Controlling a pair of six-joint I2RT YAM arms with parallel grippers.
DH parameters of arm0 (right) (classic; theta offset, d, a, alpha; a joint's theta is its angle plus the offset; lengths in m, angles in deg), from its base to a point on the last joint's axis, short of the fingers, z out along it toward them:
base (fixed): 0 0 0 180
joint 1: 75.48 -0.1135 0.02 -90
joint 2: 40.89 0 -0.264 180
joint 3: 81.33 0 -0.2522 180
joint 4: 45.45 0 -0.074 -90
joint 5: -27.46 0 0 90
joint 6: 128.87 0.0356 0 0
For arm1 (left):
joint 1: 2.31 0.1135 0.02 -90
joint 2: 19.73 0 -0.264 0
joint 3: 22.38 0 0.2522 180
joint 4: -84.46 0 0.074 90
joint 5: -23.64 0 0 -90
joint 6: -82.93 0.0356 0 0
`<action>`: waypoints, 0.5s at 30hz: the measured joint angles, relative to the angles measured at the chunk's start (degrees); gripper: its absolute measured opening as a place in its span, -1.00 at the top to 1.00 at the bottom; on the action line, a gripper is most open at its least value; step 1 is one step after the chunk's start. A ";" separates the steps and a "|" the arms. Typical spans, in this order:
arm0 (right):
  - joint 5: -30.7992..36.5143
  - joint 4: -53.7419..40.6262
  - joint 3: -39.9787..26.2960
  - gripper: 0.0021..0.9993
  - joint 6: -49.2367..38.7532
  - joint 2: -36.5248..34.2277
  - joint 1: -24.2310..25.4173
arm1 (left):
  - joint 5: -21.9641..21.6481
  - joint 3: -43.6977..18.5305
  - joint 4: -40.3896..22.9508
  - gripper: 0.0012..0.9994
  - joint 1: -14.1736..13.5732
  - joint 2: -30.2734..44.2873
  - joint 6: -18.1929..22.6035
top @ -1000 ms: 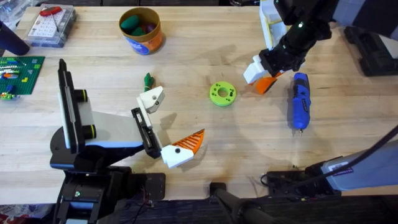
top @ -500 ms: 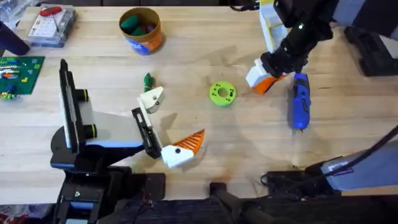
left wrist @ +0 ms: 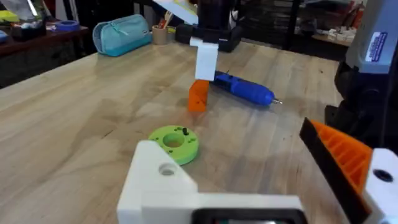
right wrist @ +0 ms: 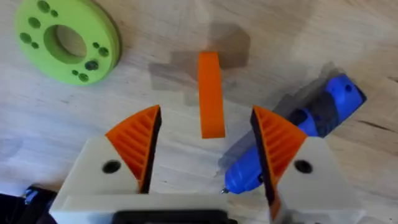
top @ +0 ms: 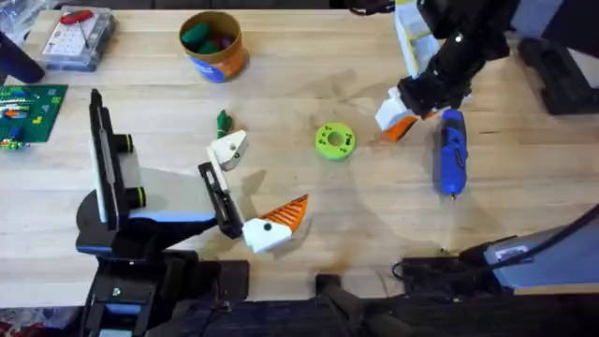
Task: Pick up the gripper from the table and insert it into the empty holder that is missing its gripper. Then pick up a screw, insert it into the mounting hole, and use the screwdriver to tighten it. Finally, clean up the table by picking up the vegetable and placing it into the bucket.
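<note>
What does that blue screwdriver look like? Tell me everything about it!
The screwdriver is blue and pen-shaped with black trim and a thin metal tip, and looks like plastic. It lies flat on the wooden table, with its tip pointing toward the robot's side. The right end effector hovers just beside its far end, fingers open, not touching it. The small orange piece lies close to it.

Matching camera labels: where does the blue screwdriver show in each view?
Overhead: screwdriver lies right of the green disc, tip toward the arms' bases.
Left wrist: screwdriver lies beyond the green disc, just past the orange wedge.
Right wrist: screwdriver lies beside the orange wedge, opposite the green disc.
Shared landmark: the green disc.
</note>
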 joint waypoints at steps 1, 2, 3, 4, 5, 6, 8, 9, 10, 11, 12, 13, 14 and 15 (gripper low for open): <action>0.00 -0.02 0.00 -0.64 0.00 0.00 0.00 | 0.00 0.00 0.00 -0.98 0.00 0.00 0.00; -0.01 -0.07 0.00 -0.64 0.01 0.00 0.00 | -0.01 0.00 0.00 -0.98 0.00 0.00 0.00; -0.01 -0.11 0.00 -0.64 0.02 0.00 0.00 | -0.01 0.00 0.00 -0.98 0.00 0.00 0.00; 0.00 -0.13 0.00 -0.64 0.03 0.00 0.00 | -0.01 0.00 0.00 -0.98 0.00 0.00 0.00; -0.01 -0.13 0.01 -0.64 0.03 0.00 0.00 | 0.00 0.00 0.00 -0.98 0.00 0.00 0.00; -0.01 -0.13 0.03 -0.64 0.03 0.00 0.00 | 0.00 0.00 0.00 -0.98 0.00 0.00 0.00; -0.01 -0.13 0.16 -0.64 0.03 0.00 0.00 | -0.01 0.00 0.00 -0.98 0.00 0.00 0.00; -0.01 -0.13 0.25 -0.64 0.03 0.00 0.00 | 0.00 0.00 0.00 -0.98 0.00 0.00 0.00; 0.00 -0.02 0.43 -0.64 0.03 0.06 0.00 | 0.01 0.00 0.00 -0.98 0.00 0.00 0.00; 0.00 0.15 0.81 -0.64 0.03 0.25 0.00 | 0.00 0.00 0.00 -0.98 0.00 0.00 0.00; 0.00 0.24 1.32 -0.64 0.03 0.55 0.00 | -0.01 0.00 0.00 -0.98 0.00 0.00 0.00; 0.00 0.49 1.98 -0.64 0.03 1.01 0.02 | 0.00 0.00 0.00 -0.98 0.00 0.00 0.00; -0.01 2.22 4.78 -0.64 0.07 3.32 0.23 | 0.01 0.00 0.00 -0.98 0.00 0.00 0.00; -0.02 3.10 5.88 -0.64 0.12 4.39 0.42 | 0.00 0.00 0.00 -0.98 0.00 0.00 0.00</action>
